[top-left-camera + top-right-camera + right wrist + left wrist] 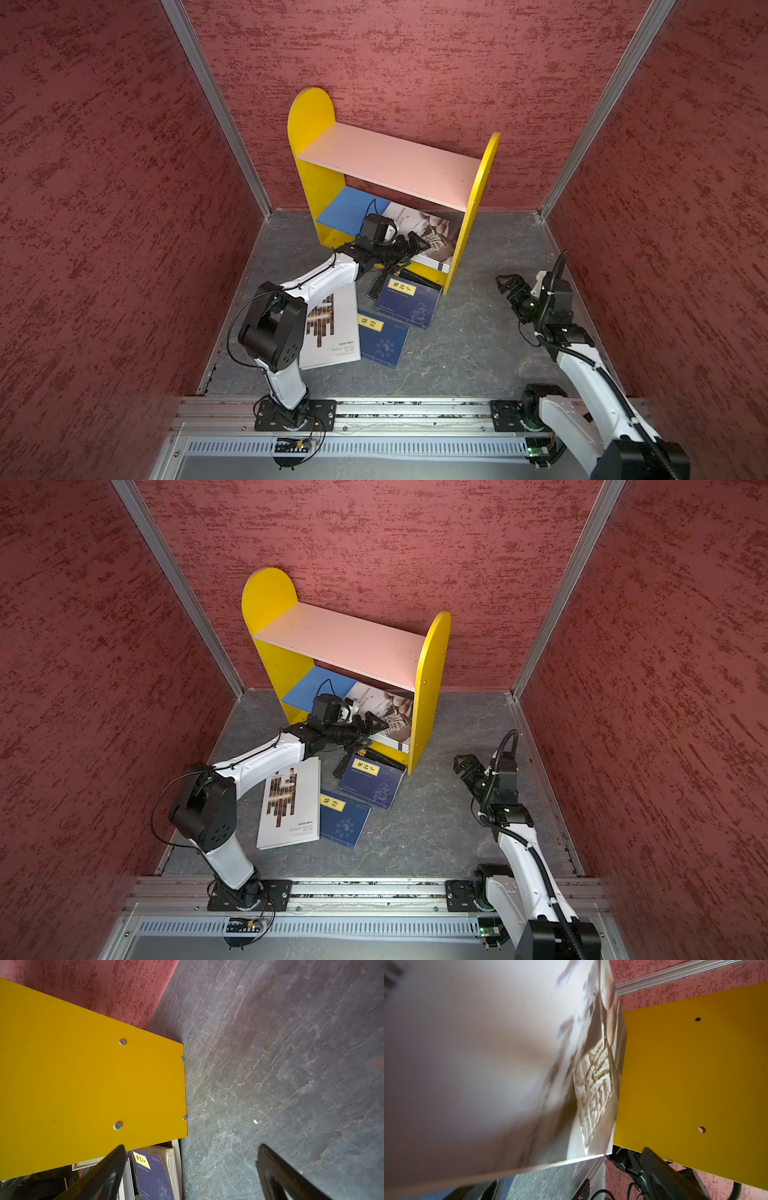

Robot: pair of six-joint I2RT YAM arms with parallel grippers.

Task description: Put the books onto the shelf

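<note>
the large white photo-cover book is lying flat in the right end of the blue lower tier of the yellow-sided two-tier shelf. the left tool is standing wide just beside its cover, seemingly finishing this placement. the right tool is hovering wide at the right. next, the white brown-bar book, lying flat on the grey bench, probably needs lifting by an edge.

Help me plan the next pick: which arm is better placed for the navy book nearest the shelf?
Likely right: the right gripper hangs open and empty beside the shelf, bare floor between it and that navy book. The left gripper is at the white book lying flat in the shelf.
</note>
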